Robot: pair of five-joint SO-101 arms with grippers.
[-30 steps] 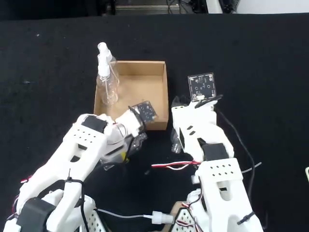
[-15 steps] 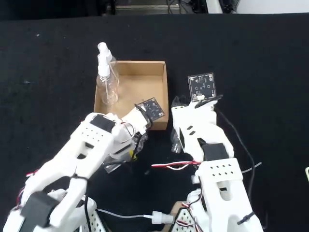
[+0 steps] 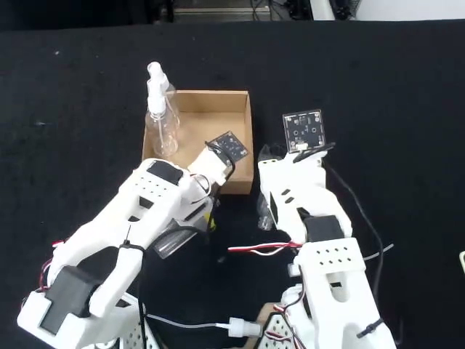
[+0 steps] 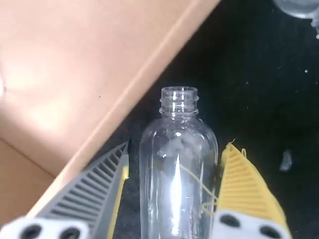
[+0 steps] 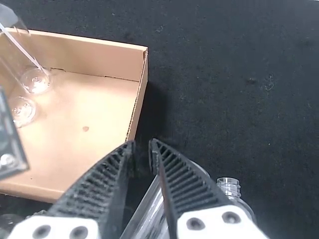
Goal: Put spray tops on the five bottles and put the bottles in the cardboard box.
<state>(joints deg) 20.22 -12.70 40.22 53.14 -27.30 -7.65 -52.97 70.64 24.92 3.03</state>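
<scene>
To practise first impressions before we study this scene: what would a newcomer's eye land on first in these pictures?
Most striking is the brown cardboard box on the black table, with two spray-topped clear bottles standing in its far-left corner. Next, a topless clear bottle sits at the left gripper, its open neck close to the box's wall.

Black table cover (image 3: 392, 87), cables (image 3: 265, 9) beyond its far edge
</scene>
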